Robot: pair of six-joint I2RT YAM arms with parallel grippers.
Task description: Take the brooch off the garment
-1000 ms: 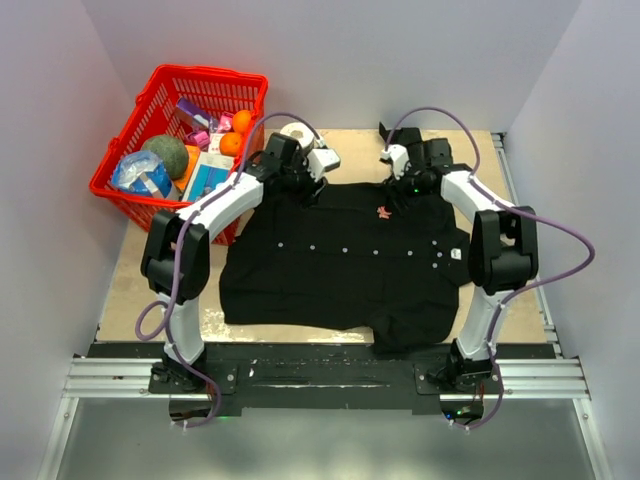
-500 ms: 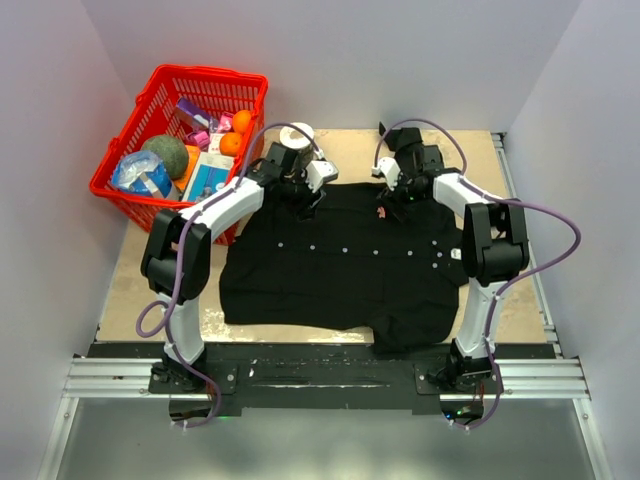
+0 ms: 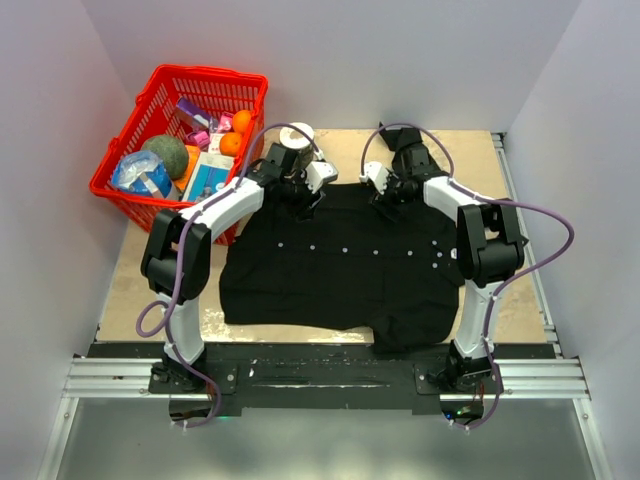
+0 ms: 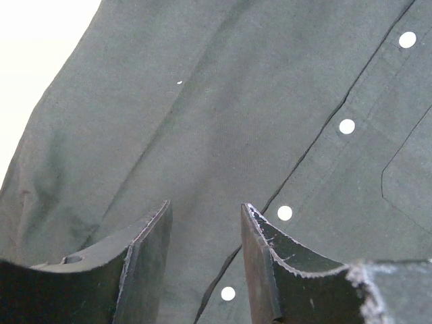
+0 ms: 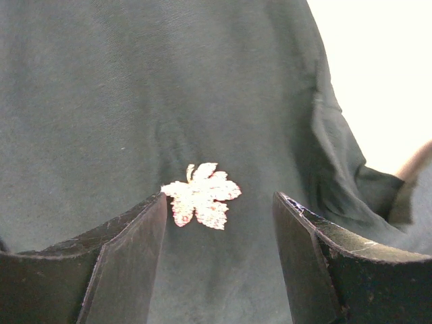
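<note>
The black shirt [image 3: 340, 265] lies spread flat on the table. The brooch [image 5: 201, 194], a small reddish-pink leaf pin, sits pinned on the cloth [image 5: 135, 88] between my right gripper's [image 5: 219, 199] open jaws, close to the left finger [image 5: 128, 256]. In the top view the right gripper [image 3: 385, 193] hangs low over the shirt's far edge and hides the brooch. My left gripper [image 3: 305, 195] is open and empty just above the cloth [image 4: 236, 101], near the row of white buttons [image 4: 346, 126]; in its wrist view the gripper [image 4: 206, 209] straddles the placket seam.
A red basket [image 3: 125, 180] full of groceries stands at the far left corner. A white tape roll [image 3: 296, 134] lies behind the left gripper. Bare wooden tabletop [image 3: 520, 170] shows right of the shirt. Walls close in on three sides.
My right gripper has swung left along the shirt's far edge and now covers the brooch in the top view. The left gripper has shifted slightly onto the shirt.
</note>
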